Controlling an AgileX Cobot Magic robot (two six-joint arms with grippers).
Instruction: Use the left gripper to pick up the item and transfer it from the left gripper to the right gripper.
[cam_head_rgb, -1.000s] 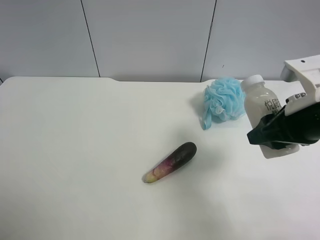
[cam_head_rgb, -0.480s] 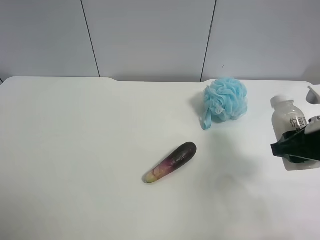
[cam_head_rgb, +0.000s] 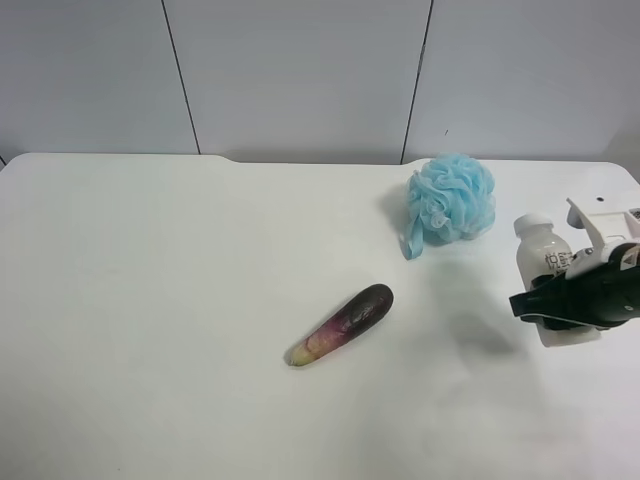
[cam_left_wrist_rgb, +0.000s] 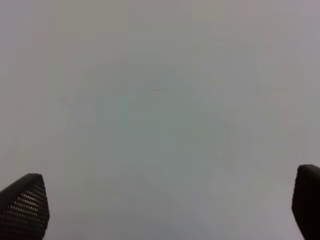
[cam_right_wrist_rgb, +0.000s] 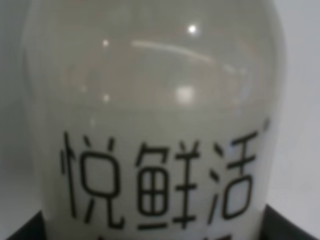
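From the high camera I see the bottle (cam_head_rgb: 541, 250) at the right edge of the white table (cam_head_rgb: 180, 300), standing nearly upright with its cap on top, and the right gripper (cam_head_rgb: 560, 305) is closed around its lower half; the arm here has a white housing, so it is the right one. The blue pouf (cam_head_rgb: 452, 198) lies near the bottle but not touching it, and the eggplant (cam_head_rgb: 342, 325) lies well apart, toward the middle of the table. In the right wrist camera the bottle (cam_right_wrist_rgb: 155, 125) fills almost the whole picture, its black letters sharp and level, with the dark fingertips (cam_right_wrist_rgb: 287, 225) at both lower corners, so the hold looks centred. In the left wrist camera the left gripper (cam_left_wrist_rgb: 165, 210) stands wide and holds nothing; only bare grey surface is between its fingers (cam_left_wrist_rgb: 22, 207). I judge that the transfer is done. To finish well, the right arm should keep its squeeze firm and the bottle upright, move slowly, and stay away from the pouf.
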